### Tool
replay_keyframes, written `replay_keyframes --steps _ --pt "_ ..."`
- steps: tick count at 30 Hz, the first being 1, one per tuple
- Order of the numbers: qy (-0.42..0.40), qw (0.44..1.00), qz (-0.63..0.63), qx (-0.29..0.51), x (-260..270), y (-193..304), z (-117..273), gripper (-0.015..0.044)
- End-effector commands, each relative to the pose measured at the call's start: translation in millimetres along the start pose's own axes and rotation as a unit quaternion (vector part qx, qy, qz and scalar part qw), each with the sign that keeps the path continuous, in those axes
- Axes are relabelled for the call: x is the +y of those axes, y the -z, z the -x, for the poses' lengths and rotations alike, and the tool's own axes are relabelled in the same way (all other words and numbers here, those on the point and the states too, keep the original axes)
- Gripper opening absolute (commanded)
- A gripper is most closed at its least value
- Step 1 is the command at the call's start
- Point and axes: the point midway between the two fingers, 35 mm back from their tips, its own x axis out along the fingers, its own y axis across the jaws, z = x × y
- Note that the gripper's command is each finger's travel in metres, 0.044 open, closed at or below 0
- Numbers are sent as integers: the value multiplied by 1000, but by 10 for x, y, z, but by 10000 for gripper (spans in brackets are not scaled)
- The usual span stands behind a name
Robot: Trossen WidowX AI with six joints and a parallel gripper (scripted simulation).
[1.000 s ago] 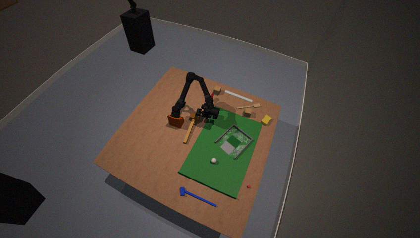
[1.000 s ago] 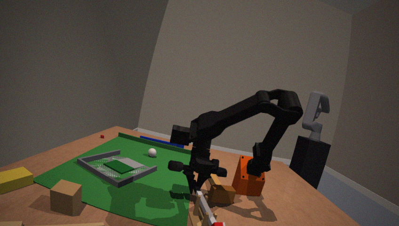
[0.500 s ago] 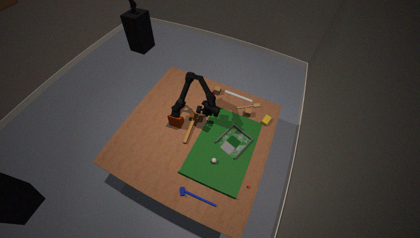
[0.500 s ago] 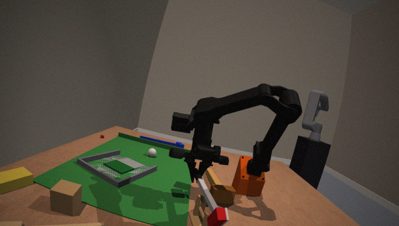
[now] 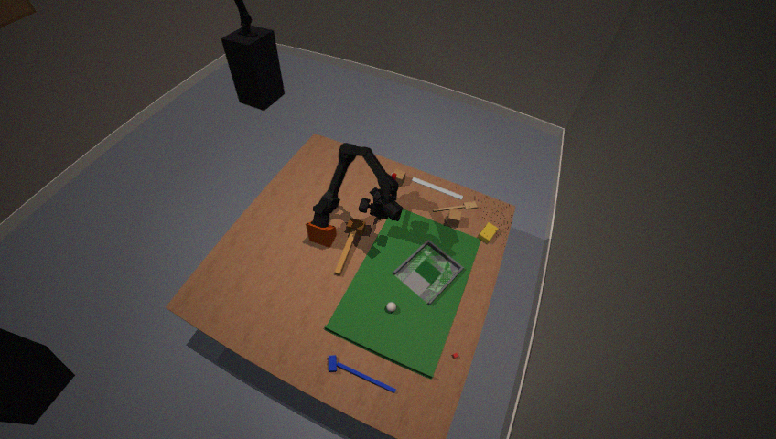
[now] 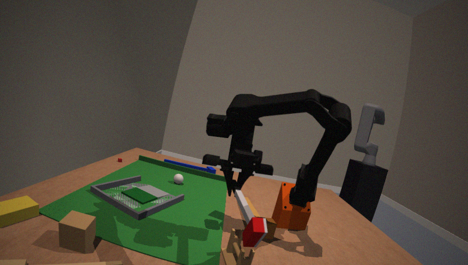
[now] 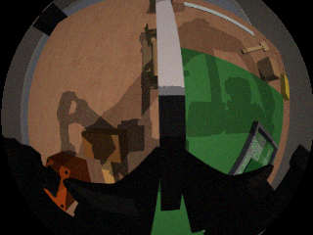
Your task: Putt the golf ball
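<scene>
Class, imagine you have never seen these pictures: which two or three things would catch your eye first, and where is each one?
First comes the black arm, its gripper shut on the handle of the red putter, whose red head hangs low by the wooden stand. Next, the green mat on the brown board, with the white golf ball sitting just beside the grey-framed raised green. A blue putter lies beyond the mat's far edge.

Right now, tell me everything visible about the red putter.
The putter has a boxy red head with a white top edge, a pale grey shaft and a dark grip end. The end effector is shut on the grip. It hangs tilted, head lowest, above wooden pieces on the brown board beside the green mat. Whether the head touches anything cannot be told.
</scene>
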Motion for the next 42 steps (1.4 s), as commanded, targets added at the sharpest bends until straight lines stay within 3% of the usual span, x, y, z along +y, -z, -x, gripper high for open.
replay_keyframes --steps 1,11,20,30,42 --pt "8 997 -71 12 -76 210 81 0" --pt "34 954 -293 45 -171 896 359 0" --pt "59 871 -483 62 -114 1528 600 0" --pt "85 732 -672 71 87 2215 829 0" --pt "111 518 -846 65 513 2992 1006 0"
